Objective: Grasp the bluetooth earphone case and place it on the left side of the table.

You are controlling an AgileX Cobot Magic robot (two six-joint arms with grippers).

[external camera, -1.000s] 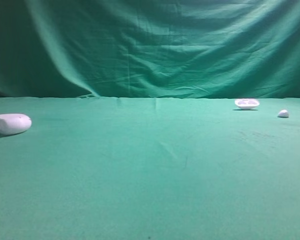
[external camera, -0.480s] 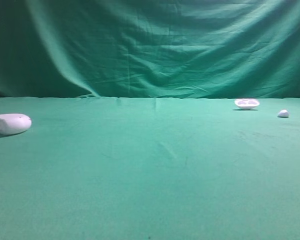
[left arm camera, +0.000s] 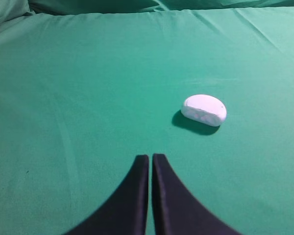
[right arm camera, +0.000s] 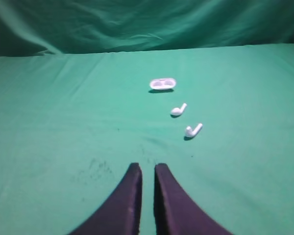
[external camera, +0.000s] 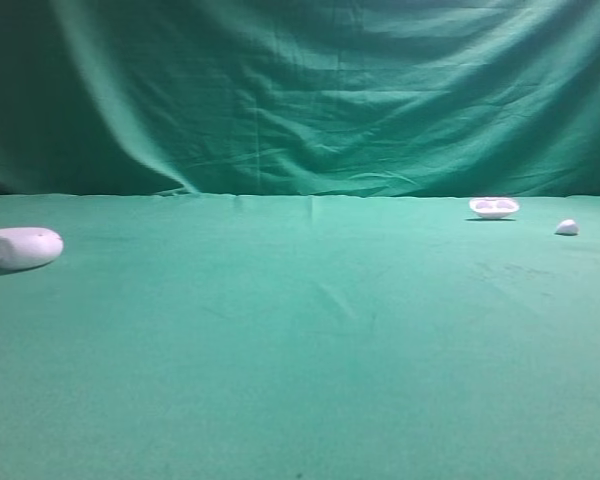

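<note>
While the bluetooth earphone case [external camera: 20, 247] lies flat at the far left edge of the exterior high view, resting on the green cloth of the table [external camera: 310, 340], neither arm shows in that picture at all. Over on the left wrist view, the same white rounded case [left arm camera: 204, 109] sits ahead of the camera and off to the right, casting a dark shadow on its near left side, well apart from the fingertips. The left gripper [left arm camera: 150, 157] hangs low over the cloth with its two dark fingers pressed together, only a thin seam between them, and nothing in its grasp. Swing to the right wrist view and the right gripper [right arm camera: 147, 167] reads much the same: its dark fingers stand close together with a narrow slit of green showing between the tips, holding nothing. Ahead of it lie three small white pieces in a loose line running away from the camera: a shallow dish-like piece [right arm camera: 162, 84] with two hollows farthest back, then one earbud [right arm camera: 178, 109] nearer, then a second earbud [right arm camera: 193, 130] nearest and a touch further right. All three are apart from one another and well clear of the fingers. From the exterior high view, the dish-like piece [external camera: 494, 207] sits at the back right of the table, just before the draped green backdrop [external camera: 300, 90], with a tiny white blob [external camera: 567, 228] nearby to its right
</note>
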